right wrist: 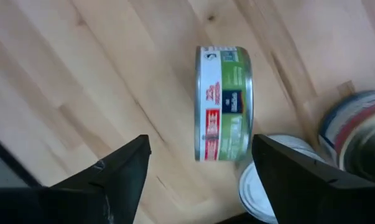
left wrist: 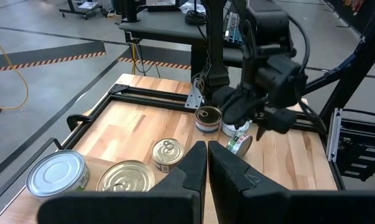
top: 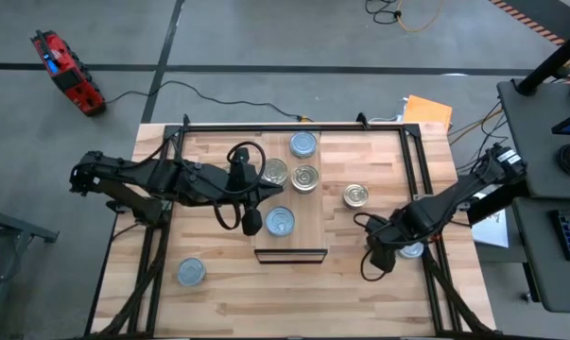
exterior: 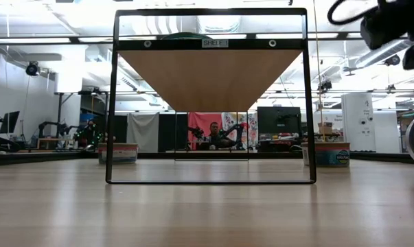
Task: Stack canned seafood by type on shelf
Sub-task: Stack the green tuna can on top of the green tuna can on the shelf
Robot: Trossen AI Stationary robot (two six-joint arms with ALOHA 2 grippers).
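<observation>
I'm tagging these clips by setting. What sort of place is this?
Likely a robotics lab or workshop: a bare concrete floor with a cable, desks with monitors behind, and other robot arms on benches.

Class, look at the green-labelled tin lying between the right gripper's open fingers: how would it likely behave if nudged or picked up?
The green-labelled tin seems to rest on its curved wall, so a nudge would probably roll it across the table. Its metal body looks rigid, unlikely to dent in the right gripper. The smooth label may slip under a loose grip.
</observation>
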